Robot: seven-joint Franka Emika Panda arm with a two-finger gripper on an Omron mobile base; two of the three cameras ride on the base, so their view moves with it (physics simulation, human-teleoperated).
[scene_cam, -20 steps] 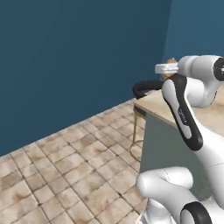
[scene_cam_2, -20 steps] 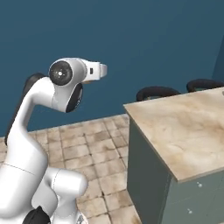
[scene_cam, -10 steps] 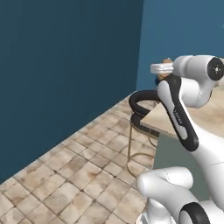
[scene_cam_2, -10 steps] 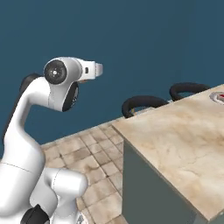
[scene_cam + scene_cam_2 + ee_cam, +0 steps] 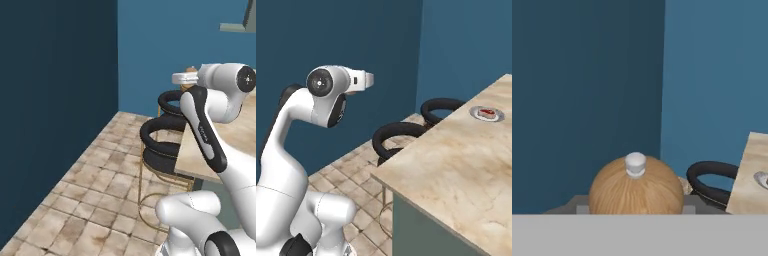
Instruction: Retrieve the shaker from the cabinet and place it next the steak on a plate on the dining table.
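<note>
The shaker [image 5: 637,187] fills the bottom of the hand view, a brown wooden ball with a small white stud on top. My gripper [image 5: 636,206] is shut on it, the jaws showing as grey edges at either side. In the left base view its brown top [image 5: 190,70] peeks above the raised hand [image 5: 184,78]. The steak [image 5: 486,112] lies on the plate [image 5: 495,117] far down the dining table [image 5: 456,165], well beyond the hand [image 5: 365,80]. The plate's edge [image 5: 761,178] appears at the right of the hand view. The cabinet is partly in view.
Two black round-backed stools [image 5: 401,137] [image 5: 441,107] stand along the table's left side, between the arm and the blue wall. The tiled floor [image 5: 100,190] lies open to the left. A grey fixture [image 5: 239,22] hangs high on the far wall.
The whole picture has shifted, so the base has moved: the table end, stools and plate have come into fuller view. The arm keeps its raised pose with the shaker held.
</note>
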